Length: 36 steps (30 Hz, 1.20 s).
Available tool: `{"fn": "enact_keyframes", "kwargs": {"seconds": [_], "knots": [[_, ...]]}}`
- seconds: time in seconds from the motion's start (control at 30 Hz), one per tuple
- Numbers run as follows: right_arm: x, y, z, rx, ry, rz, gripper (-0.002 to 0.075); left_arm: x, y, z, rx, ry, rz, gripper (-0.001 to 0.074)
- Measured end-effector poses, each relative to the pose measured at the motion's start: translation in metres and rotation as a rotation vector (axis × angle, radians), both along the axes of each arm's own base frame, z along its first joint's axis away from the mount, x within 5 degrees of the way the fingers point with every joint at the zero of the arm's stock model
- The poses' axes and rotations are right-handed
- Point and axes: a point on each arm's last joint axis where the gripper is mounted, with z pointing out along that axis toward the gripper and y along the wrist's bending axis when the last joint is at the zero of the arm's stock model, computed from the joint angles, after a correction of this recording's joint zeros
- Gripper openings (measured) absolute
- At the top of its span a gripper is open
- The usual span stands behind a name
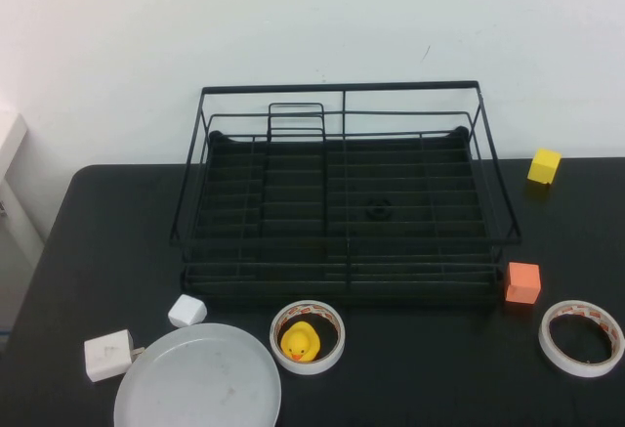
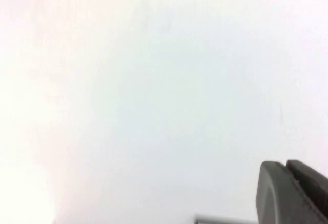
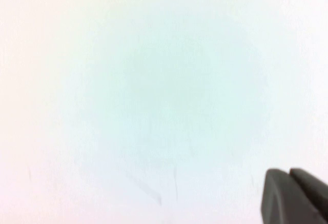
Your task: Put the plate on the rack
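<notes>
High view: plate [image 1: 198, 378] on table [image 1: 430, 368] before rack [image 1: 342, 197]; no arms.
Left gripper [image 2: 287, 193]: clenched, empty, facing wall.
Right gripper [image 3: 292, 196]: clenched, empty, facing wall.
Writing: none legible.

A test lab setup — a bare black bench [image 1: 98, 222] against a plain white wall [image 1: 293, 17], strewn with unrelated props: foam cubes [image 1: 522, 282], tape rolls [image 1: 581, 337], a toy duck [image 1: 300, 342].

The rack [image 1: 344, 192] stands at the back middle of the table [image 1: 98, 251]. The plate [image 1: 197, 378] lies before its left end, a charger [image 1: 107, 355] touching its left edge and a small block [image 1: 187, 310] just behind. A tape roll [image 1: 308, 336] ringing a duck [image 1: 300, 342] sits right of the plate.
</notes>
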Motion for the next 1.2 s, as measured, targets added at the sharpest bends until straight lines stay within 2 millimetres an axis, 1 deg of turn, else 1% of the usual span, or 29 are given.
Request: {"fn": "enact_keyframes", "kwargs": {"seconds": [0.1,0.23,0.37,0.43,0.53,0.6,0.67,0.7,0.77,0.83,0.87,0.9,0.97,1.1,1.13,1.2], "knots": [[-0.003,0.0,0.005,-0.001,-0.062,-0.003,-0.0002,-0.003,0.002,0.007,0.02,-0.089,0.031,-0.0002],[-0.004,0.0,0.008,-0.003,-0.099,-0.006,-0.0002,-0.008,0.005,0.017,0.013,-0.211,0.064,-0.0002],[-0.008,-0.003,0.014,0.03,-0.178,-0.015,-0.0002,-0.016,0.008,0.027,-0.015,-0.352,0.098,-0.0002],[-0.011,-0.003,0.017,0.036,-0.223,-0.016,-0.0002,-0.019,0.01,0.03,-0.043,-0.391,0.102,-0.0002],[-0.012,-0.003,0.021,0.044,-0.249,-0.013,-0.0002,-0.018,0.01,0.033,-0.099,-0.363,0.062,-0.0002],[-0.013,-0.003,0.029,0.044,-0.231,-0.009,-0.0002,-0.018,0.008,0.046,-0.1,-0.31,0.033,-0.0002],[-0.016,-0.001,0.045,0.014,-0.198,-0.002,-0.0002,-0.022,0.006,0.064,-0.051,-0.256,0.026,-0.0002],[-0.018,0.001,0.055,-0.013,-0.177,-0.002,-0.0002,-0.026,0.005,0.076,-0.031,-0.25,0.027,-0.0002],[-0.024,0.003,0.073,-0.109,-0.135,-0.023,-0.0002,-0.03,0.004,0.095,0.014,-0.202,0.023,-0.0002],[-0.026,0.004,0.087,-0.206,-0.075,-0.061,-0.0002,-0.026,0.002,0.105,0.037,-0.141,0.008,-0.0002],[-0.024,0.004,0.089,-0.235,-0.046,-0.074,-0.0002,-0.022,0.0,0.107,0.048,-0.104,0.0,-0.0002],[-0.02,0.003,0.091,-0.263,0.01,-0.089,-0.0002,-0.017,-0.001,0.106,0.058,-0.063,-0.01,-0.0002],[-0.008,0.001,0.086,-0.297,0.132,-0.105,-0.0002,-0.003,-0.005,0.1,0.092,0.042,-0.03,-0.0002],[0.016,-0.003,0.065,-0.311,0.398,-0.113,-0.0002,0.025,-0.009,0.077,0.255,0.214,-0.012,-0.0002],[0.022,-0.004,0.057,-0.312,0.472,-0.11,-0.0002,0.032,-0.009,0.069,0.3,0.259,-0.009,-0.0002],[0.03,-0.006,0.045,-0.313,0.581,-0.109,-0.0002,0.042,-0.011,0.055,0.333,0.337,-0.018,-0.0002]]}}
